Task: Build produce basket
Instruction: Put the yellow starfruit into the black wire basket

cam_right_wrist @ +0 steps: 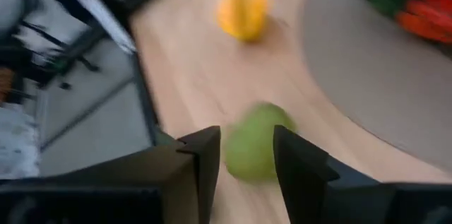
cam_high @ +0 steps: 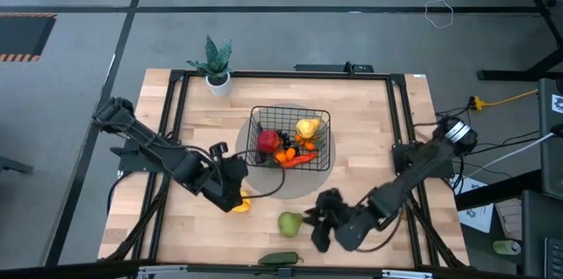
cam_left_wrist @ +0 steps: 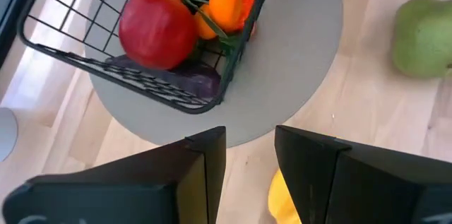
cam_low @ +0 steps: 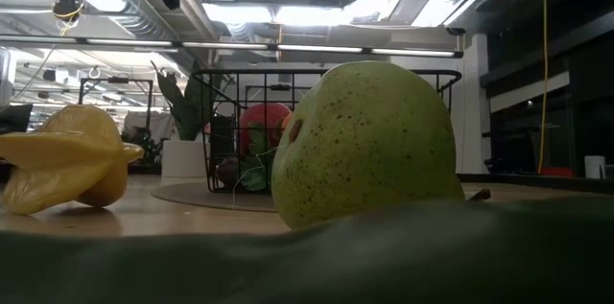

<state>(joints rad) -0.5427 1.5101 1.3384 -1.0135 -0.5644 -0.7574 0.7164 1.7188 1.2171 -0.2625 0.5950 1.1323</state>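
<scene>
The high view looks straight down on the whole table (cam_high: 369,147), basket (cam_high: 290,136) near centre. The low view sits at tabletop height, close behind the green pear (cam_low: 369,146), facing the basket (cam_low: 326,131) at 12 o'clock. Each wrist view looks past its own fingers; both share the pear (cam_left_wrist: 422,37) (cam_right_wrist: 253,150) and the grey disc (cam_left_wrist: 296,75).

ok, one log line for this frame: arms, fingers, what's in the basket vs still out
left gripper: open, over yellow fruit | right gripper: open, at green pear | basket: pomegranate, carrot in | dark green vegetable: out
</scene>
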